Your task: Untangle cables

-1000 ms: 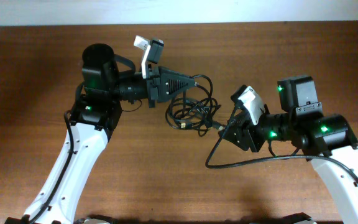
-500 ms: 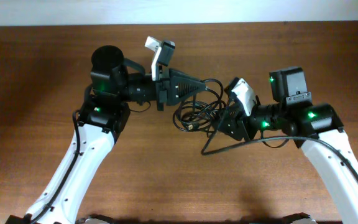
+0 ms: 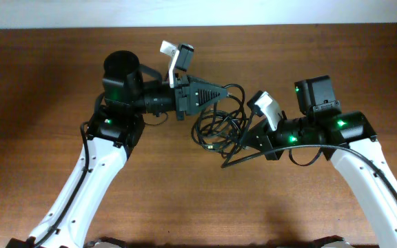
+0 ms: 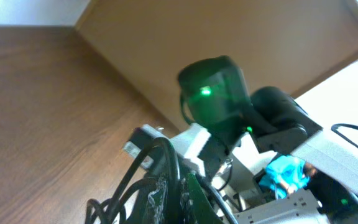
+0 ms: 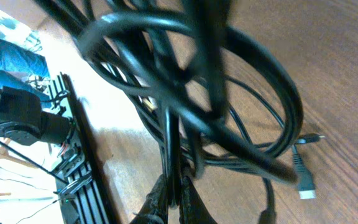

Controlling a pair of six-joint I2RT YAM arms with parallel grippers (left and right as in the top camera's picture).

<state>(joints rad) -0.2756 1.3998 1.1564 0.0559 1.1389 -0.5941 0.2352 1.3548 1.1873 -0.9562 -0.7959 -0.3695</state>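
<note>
Cables (image 3: 218, 127) hung as one knotted clump of black loops above the middle of the desk (image 3: 47, 89), between the two arms. The left gripper (image 3: 220, 92) was closed narrow at the clump's upper edge. In its wrist view strands ran right down to its fingers, so we judged it to be pinching a loop, though the contact itself was partly hidden. The right gripper (image 5: 169, 200) was clamped tight on a few strands at the clump's right side, with the other loops crossing just beyond its fingertips and a small plug (image 5: 300, 177) dangling free above the wood. We judged the task to be at an early stage: both sides of the tangle were gripped, yet no cord had been drawn clear, the loops overlapped throughout, and separating and laying out each cord remained.
</note>
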